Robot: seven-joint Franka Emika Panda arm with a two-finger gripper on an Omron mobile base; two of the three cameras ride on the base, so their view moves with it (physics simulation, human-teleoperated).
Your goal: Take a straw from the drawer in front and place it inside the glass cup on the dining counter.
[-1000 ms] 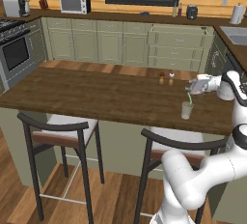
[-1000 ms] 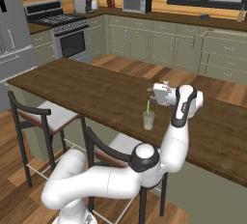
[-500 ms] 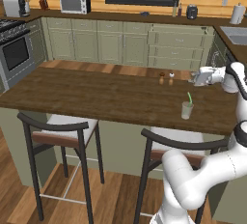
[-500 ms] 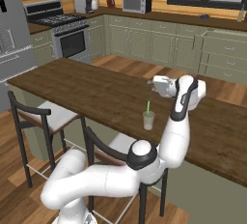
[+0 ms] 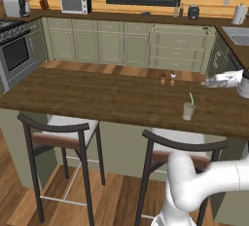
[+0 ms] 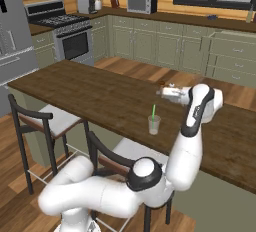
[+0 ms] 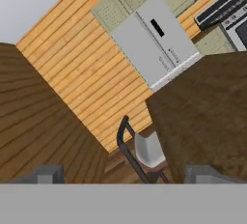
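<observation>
**Straw stands in the cup, claw is empty beside it**

We see the claw (image 5: 208, 81) held above the far right part of the desk (image 5: 97, 96), pointing sideways toward the middle of the kitchen. In the right base view the claw (image 6: 166, 91) is at the end of the bent white arm (image 6: 197, 113), a little above the dark wood top. Its jaws are spread wide and nothing is between them; in the hand view the two finger tips (image 7: 46, 174) stand far apart at the bottom corners, and between them we see only the room.

The glass cup (image 5: 188, 111) stands upright on the desk, near the front edge, lower and to the left of the claw and clearly apart from it. The straw (image 5: 191, 99) is inside the cup; its green upper end comes out over the rim and leans slightly. From the other side we see the same: the cup (image 6: 154, 124) on the wood with the straw (image 6: 153, 111) rising from it, just in front of the arm.

Behind the cup, toward the far edge of the desk, two small brown shakers (image 5: 167, 79) stand close together. Two stools (image 5: 61, 132) with white seats are pushed under the near side of the desk. The hand view looks along the desk (image 7: 207, 117) to one stool (image 7: 142, 150), the wooden floor (image 7: 72, 73) and a grey refrigerator (image 7: 154, 39) farther away.
</observation>
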